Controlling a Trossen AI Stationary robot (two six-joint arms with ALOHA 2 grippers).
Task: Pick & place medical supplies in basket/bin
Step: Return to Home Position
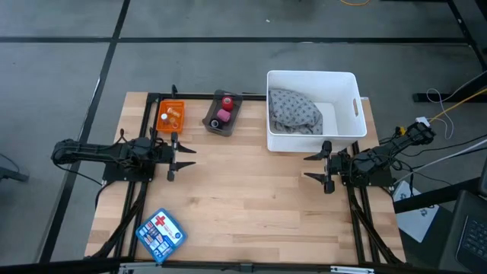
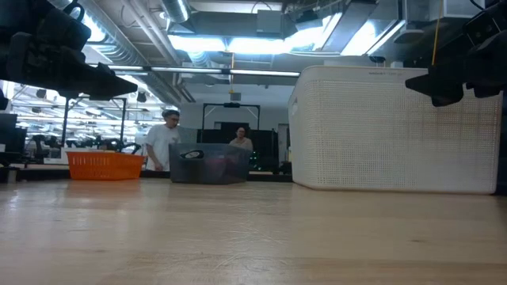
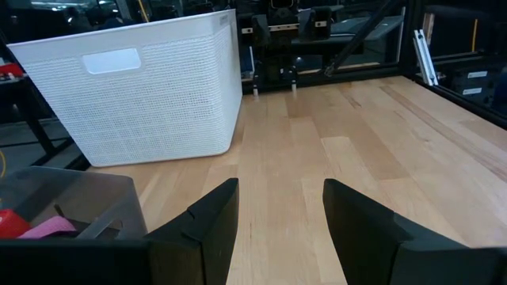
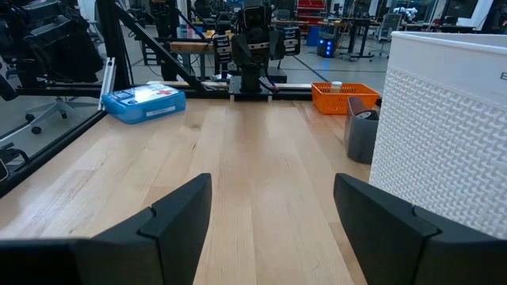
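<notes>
Small vials lie in an orange basket at the table's far left. Beside it a grey tray holds a red roll and a pink roll. A grey patterned cloth lies inside the white bin at the far right. My left gripper hovers open near the orange basket, above the table. My right gripper hovers open just in front of the bin. Nothing is between the fingers of my left gripper or my right gripper.
A blue first-aid box lies near the table's front left corner. The bare wooden tabletop stretches between the two arms. Black frame rails run along the table's left and right sides. People stand in the room beyond the table's far edge.
</notes>
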